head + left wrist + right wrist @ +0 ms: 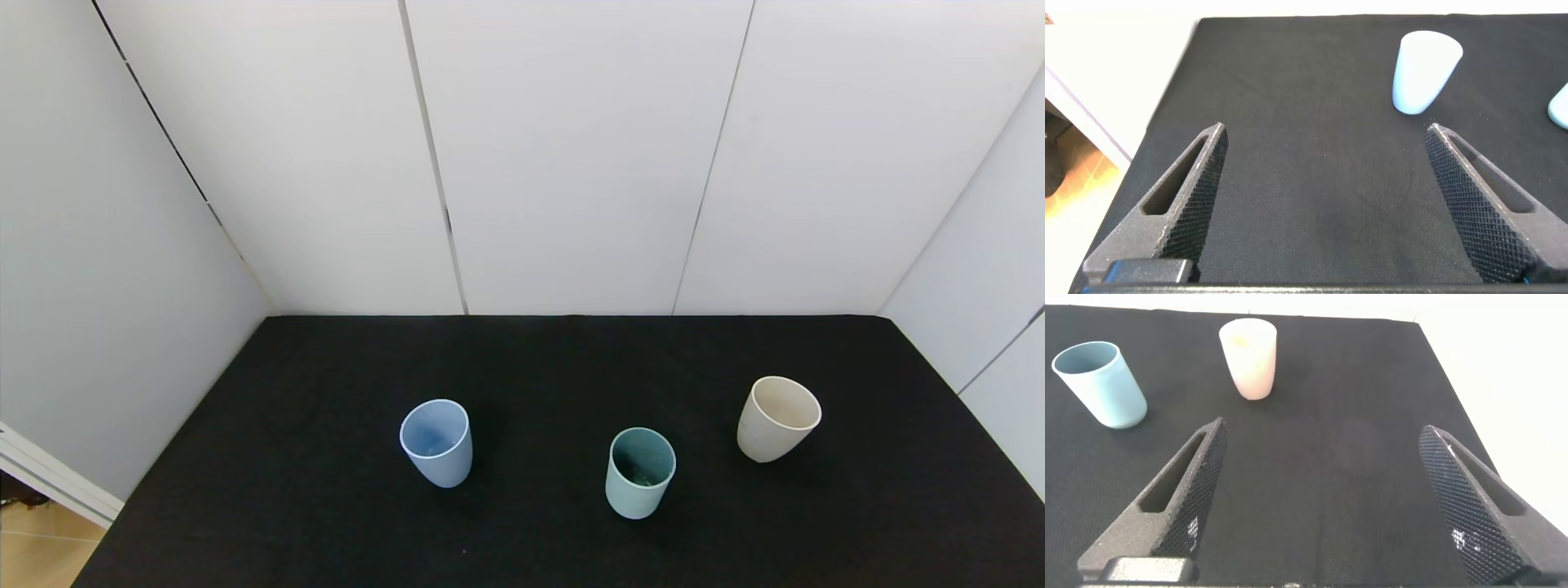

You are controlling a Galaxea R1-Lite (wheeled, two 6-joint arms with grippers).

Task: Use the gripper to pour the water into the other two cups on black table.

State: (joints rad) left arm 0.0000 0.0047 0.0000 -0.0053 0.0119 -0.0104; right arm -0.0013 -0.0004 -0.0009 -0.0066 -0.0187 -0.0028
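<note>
where white wall panels [571,155] end, black table [326,457] holds three cups

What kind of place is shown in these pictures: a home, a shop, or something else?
Probably a lab test booth, not a home: plain white wall panels enclose a black table holding only three cups, light blue, teal-green and cream.

Three cups stand upright and well apart on the table [326,376], nearer its front edge than its back. The left cup [437,443] is left of centre, the middle cup [641,472] closest to the front edge, and the right cup [778,418] toward the right edge, farthest back.
</note>
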